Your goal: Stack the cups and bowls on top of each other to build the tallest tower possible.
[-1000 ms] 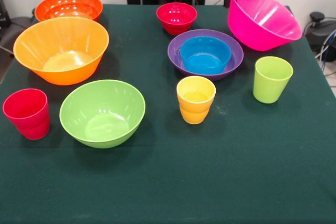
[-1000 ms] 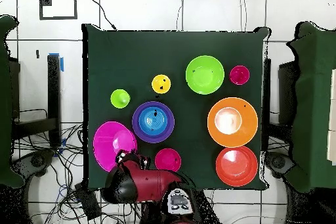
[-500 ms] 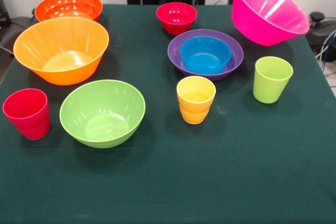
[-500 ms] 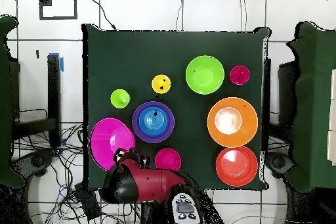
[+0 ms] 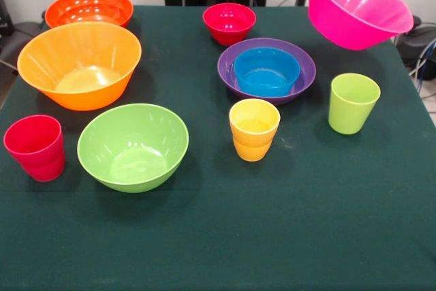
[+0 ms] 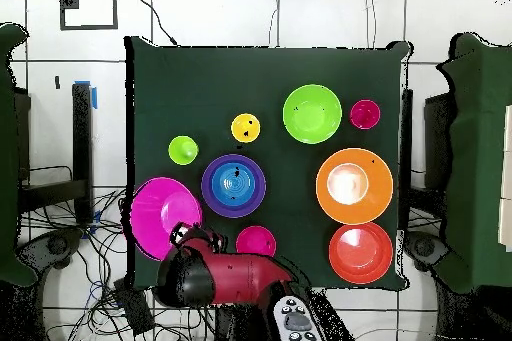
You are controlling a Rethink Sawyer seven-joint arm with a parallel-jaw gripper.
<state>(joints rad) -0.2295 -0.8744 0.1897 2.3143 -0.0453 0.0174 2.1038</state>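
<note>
Rising clear of the table [image 5: 286,236], the large pink bowl [image 5: 357,6] now hangs tilted, higher than a second ago, gripper [image 6: 181,234] clamped on its far rim. Judged: lift underway; the purple bowl [image 5: 300,66] holding the blue bowl [image 5: 266,71] awaits stacking.

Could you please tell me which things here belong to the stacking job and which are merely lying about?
Job: large pink plastic bowl, light orange bowl, red-orange bowl, purple bowl holding blue bowl, lime green bowl, small red bowl; red, yellow, lime green cups.

Lying about: floor cables.
</note>
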